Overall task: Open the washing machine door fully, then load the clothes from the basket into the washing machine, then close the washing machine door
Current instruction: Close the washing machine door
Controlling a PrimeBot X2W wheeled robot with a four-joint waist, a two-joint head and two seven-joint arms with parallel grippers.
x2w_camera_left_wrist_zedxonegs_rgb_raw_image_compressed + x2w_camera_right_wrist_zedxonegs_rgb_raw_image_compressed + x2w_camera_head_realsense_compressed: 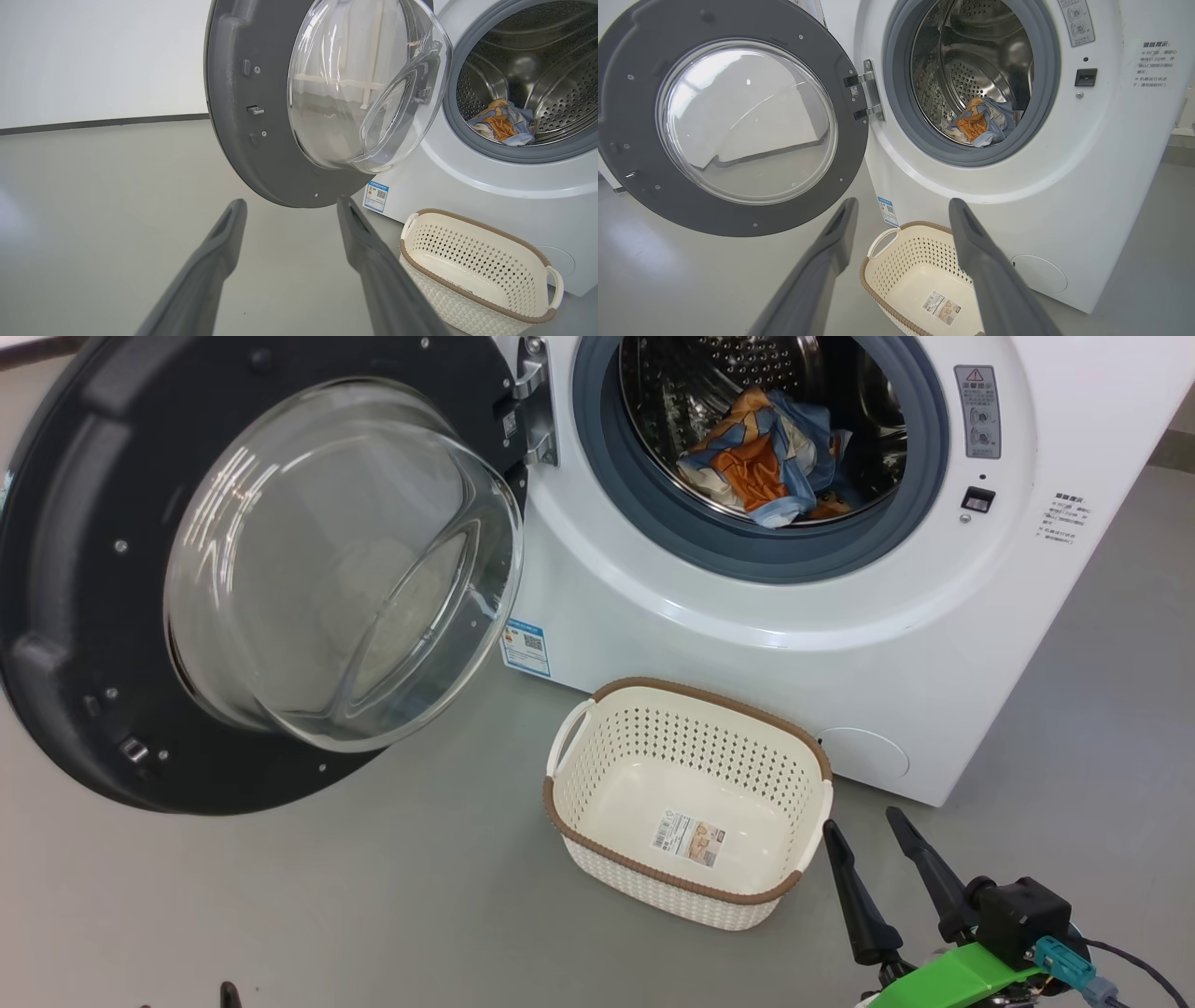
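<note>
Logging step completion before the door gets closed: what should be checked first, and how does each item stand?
1. Basket empty: ok.
2. Clothes inside the drum: ok.
3. Clothes clear of the grey ring: cannot tell.
4. Door swung wide open: ok.
5. Both pairs of jaws open, holding nothing: ok.
6. Basket low enough to clear the door's swing: cannot tell.

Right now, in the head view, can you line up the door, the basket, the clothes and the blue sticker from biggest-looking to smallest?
1. washing machine door, swung close to the camera
2. basket
3. clothes, farther away, so they look smaller
4. blue sticker
</note>
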